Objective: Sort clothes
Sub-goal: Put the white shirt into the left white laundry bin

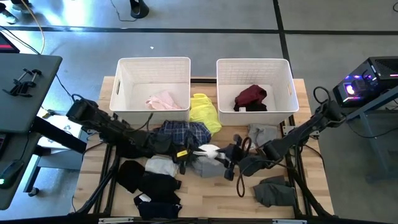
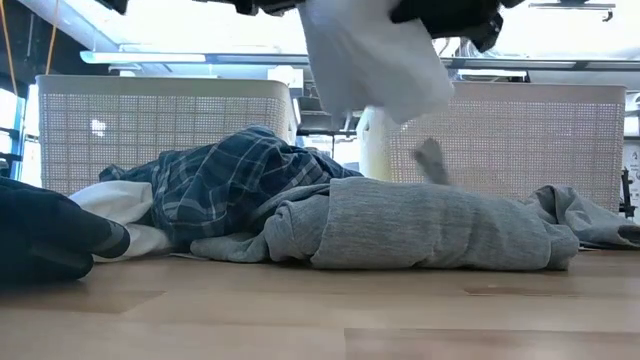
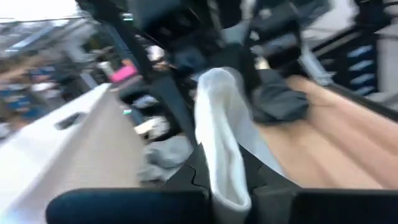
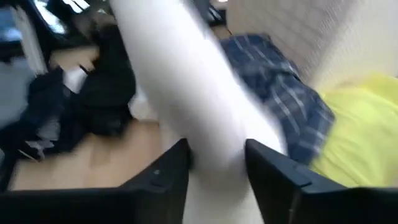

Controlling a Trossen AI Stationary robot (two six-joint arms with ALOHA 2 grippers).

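A white garment [image 1: 208,150] is stretched between my two grippers above the middle of the table. My left gripper [image 1: 188,152] is shut on its left end and my right gripper [image 1: 225,157] is opening on its right end. In the low view the garment [image 2: 370,60] hangs clear above a grey garment [image 2: 430,225] and a blue plaid garment [image 2: 230,175], both lying on the table. A pink garment [image 1: 163,99] lies in the left bin and a maroon one [image 1: 250,96] in the right bin. A yellow garment [image 1: 204,109] lies between the bins. My left gripper pinches the white garment's left end [image 3: 222,162] between its two fingers, coming level from the table's left. The cloth runs away from the fingers toward the other arm, lifted clear of the table. My right gripper is opening with the garment's right end [image 4: 211,146] between its two fingers [image 4: 168,171], coming level from the table's right. The cloth runs out from the fingers as a thick bundled band, lifted clear.
Two white bins [image 1: 124,81] [image 1: 287,78] stand at the far edge. Black garments [image 1: 149,183] and a white one [image 1: 160,165] lie near left. A dark grey garment [image 1: 273,190] lies near right and a light grey one [image 1: 261,134] before the right bin.
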